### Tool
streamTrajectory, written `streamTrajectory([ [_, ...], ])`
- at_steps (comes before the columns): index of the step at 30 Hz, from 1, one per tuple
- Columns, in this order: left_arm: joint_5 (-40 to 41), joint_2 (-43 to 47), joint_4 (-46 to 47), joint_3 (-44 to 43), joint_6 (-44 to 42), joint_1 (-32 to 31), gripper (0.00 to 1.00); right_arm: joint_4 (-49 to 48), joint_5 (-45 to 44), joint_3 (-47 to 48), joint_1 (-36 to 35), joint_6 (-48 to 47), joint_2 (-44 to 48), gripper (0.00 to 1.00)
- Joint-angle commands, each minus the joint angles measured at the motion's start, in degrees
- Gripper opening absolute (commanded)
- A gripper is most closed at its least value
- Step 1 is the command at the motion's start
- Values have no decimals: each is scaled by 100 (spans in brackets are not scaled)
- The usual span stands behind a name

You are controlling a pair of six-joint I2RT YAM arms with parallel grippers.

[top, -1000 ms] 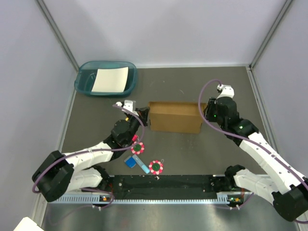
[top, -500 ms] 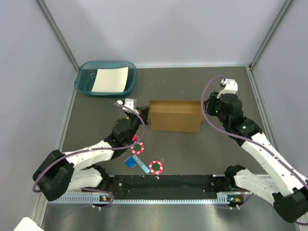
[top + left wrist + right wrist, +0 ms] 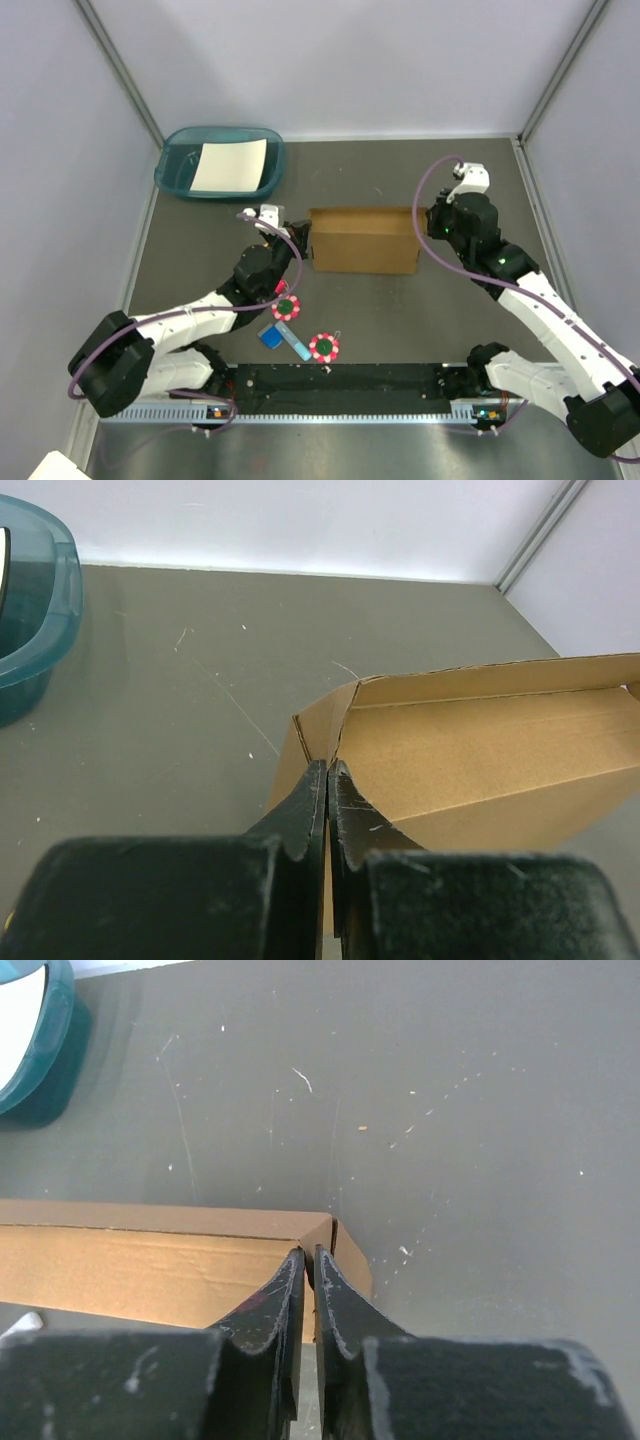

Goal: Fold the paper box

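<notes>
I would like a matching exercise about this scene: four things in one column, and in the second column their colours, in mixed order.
Things:
1. box
2. tray
3. sheet
4. square piece

Colours:
a. white
b. blue
c. brown
d. teal

Pairs: 1-c, 2-d, 3-a, 4-b

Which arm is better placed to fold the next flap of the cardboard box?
Probably left: the left hand pinches the box by its angled end flap, ready to swing it inward. The right hand grips the opposite corner, better suited to steadying.
</notes>
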State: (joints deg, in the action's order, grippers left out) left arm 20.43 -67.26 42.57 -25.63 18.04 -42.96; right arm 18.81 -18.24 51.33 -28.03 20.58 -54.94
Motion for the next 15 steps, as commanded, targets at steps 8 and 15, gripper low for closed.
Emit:
streamTrajectory([
  [8,199,-199,-1655,146,-73,7,2,-369,-74,-552,-44,104,202,0],
  [15,172,-296,-1523,172,50,-11,3,-360,-75,-1406,-36,482,492,0],
])
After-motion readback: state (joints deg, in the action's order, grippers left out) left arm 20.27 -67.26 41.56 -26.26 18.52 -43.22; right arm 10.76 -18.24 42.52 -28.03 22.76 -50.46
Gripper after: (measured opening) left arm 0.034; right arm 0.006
